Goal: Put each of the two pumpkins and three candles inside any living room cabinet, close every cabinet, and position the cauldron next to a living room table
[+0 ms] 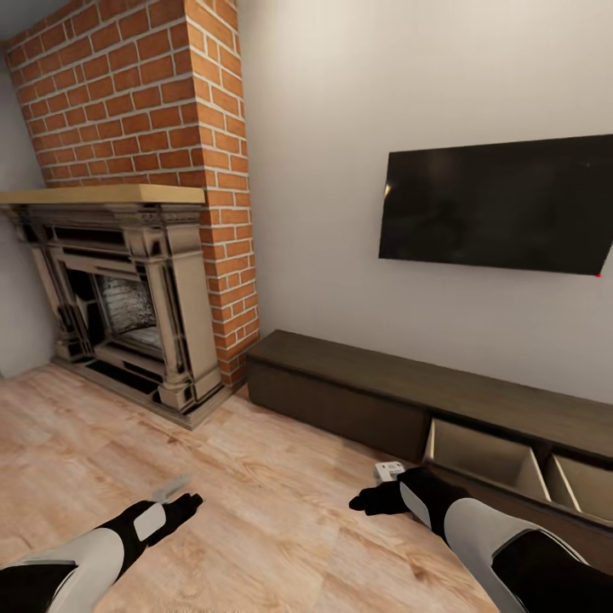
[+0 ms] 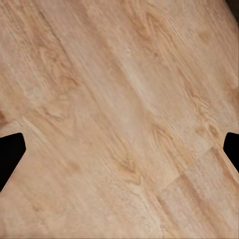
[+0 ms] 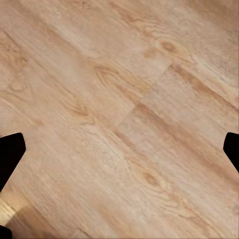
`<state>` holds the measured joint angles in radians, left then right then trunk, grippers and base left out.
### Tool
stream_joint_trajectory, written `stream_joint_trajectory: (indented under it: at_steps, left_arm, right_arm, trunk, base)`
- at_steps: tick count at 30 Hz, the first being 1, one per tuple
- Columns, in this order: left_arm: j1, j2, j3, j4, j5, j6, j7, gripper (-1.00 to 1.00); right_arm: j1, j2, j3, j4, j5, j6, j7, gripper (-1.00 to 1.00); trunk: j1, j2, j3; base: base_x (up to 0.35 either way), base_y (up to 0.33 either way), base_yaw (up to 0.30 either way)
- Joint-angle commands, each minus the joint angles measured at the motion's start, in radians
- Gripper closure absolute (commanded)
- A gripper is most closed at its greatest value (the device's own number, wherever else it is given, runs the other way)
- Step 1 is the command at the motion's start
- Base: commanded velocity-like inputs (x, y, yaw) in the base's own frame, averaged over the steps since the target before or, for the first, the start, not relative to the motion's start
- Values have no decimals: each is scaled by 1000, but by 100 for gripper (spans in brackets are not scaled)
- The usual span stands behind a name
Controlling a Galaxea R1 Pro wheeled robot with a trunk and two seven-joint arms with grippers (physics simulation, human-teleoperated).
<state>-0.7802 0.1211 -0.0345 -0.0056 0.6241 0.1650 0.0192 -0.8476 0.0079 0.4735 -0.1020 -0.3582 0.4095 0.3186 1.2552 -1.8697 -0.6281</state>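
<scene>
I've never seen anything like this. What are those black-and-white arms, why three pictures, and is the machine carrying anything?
These are simulator renders of a wheeled robot with two arms. The big picture comes from a camera on its head: its left claw and right claw reach out over a wooden floor. Ahead stand a brick fireplace, a wall TV and a long, low dark cabinet with two compartments open at its right end. The two smaller pictures come from cameras at each wrist, looking down along the claw; the dark tips at the edges are its fingers, spread wide. Both show bare floorboards between them, so nothing is held.
</scene>
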Motion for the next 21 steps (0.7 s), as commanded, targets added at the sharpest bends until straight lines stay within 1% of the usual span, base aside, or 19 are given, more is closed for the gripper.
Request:
stream_joint_trajectory:
  at_steps: [1, 6, 9, 14, 21]
  left_arm:
    - [-1, 0, -4, -1, 7, 2, 1, -100]
    - [-1, -5, -4, 8, 7, -26, 0, -100]
    - [-1, -18, -4, 15, 7, -45, -1, -100]
    - [-1, -31, -4, 17, 6, -50, 0, -100]
    - [-1, -33, -3, 19, 8, -51, 1, -100]
  right_arm:
    - [-1, -1, 8, -1, -10, 5, 0, -100]
    - [-1, -1, 8, -1, -11, 5, 0, -100]
    - [-1, -1, 8, -1, -10, 4, 0, -100]
    - [-1, 0, 8, -1, -10, 4, 0, -100]
    - [-1, 0, 9, -2, -8, 3, 0, -100]
  trunk:
    - [0, -1, -1]
    - [0, -1, -1]
    - [0, -1, -1]
    - [0, -1, -1]
    - [0, -1, -1]
  base:
    - [0, 0, 291]
    - [0, 0, 291]
    - [0, 0, 291]
    - [0, 0, 291]
    - [21, 0, 289]
